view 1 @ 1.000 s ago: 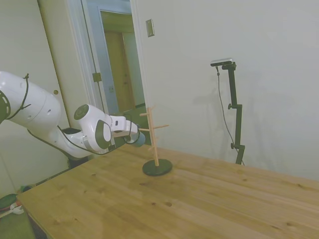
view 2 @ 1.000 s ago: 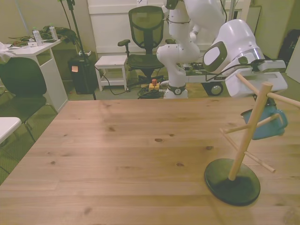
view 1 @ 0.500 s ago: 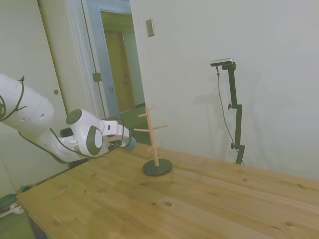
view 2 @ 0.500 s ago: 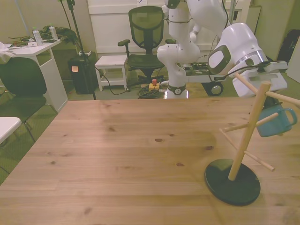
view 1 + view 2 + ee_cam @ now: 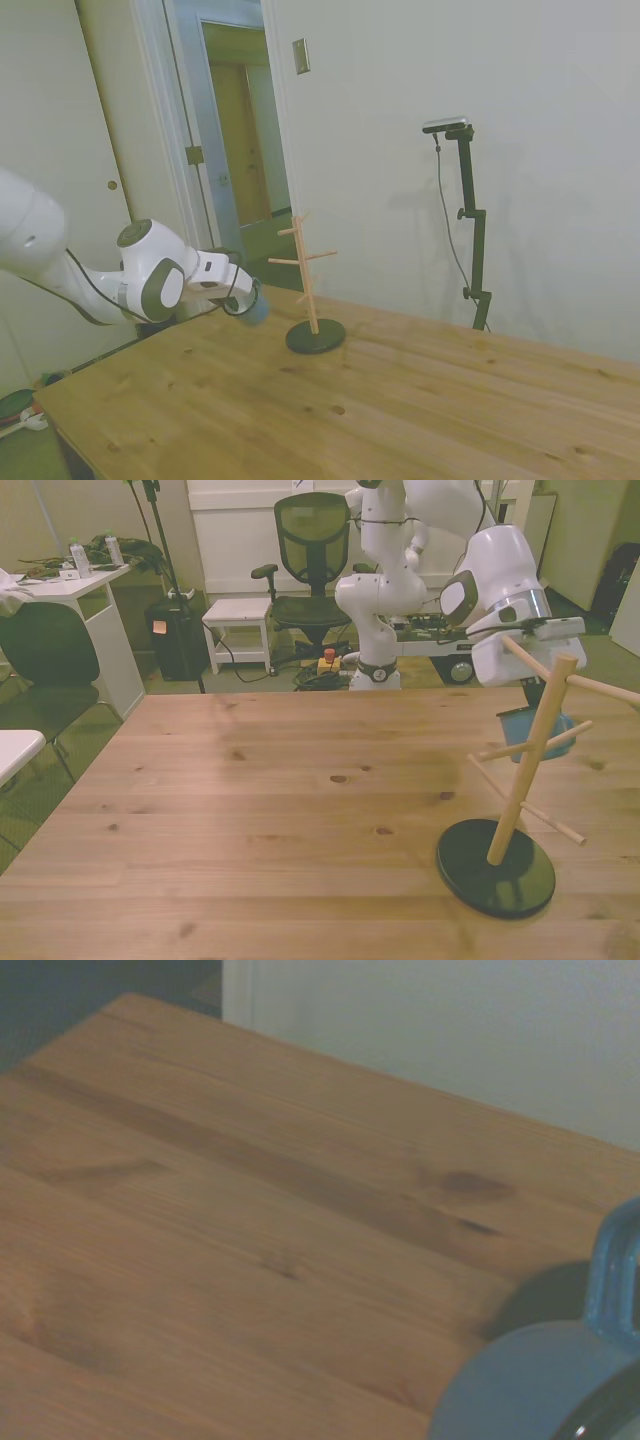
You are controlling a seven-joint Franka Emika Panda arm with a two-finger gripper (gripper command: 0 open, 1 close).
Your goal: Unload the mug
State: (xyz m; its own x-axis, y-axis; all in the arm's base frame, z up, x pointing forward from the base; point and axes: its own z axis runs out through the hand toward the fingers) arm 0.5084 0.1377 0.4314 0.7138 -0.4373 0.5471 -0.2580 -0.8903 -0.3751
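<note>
One mug is off the peg stand, clamped in the tool low over the counter behind the stand; next it needs lowering and releasing.

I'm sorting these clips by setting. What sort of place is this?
Probably an office or lab room used for robot work, not a home kitchen. A black mesh office chair and a white desk with bottles stand behind the wooden table, and a white door with a wall plate shows in the side view.
</note>
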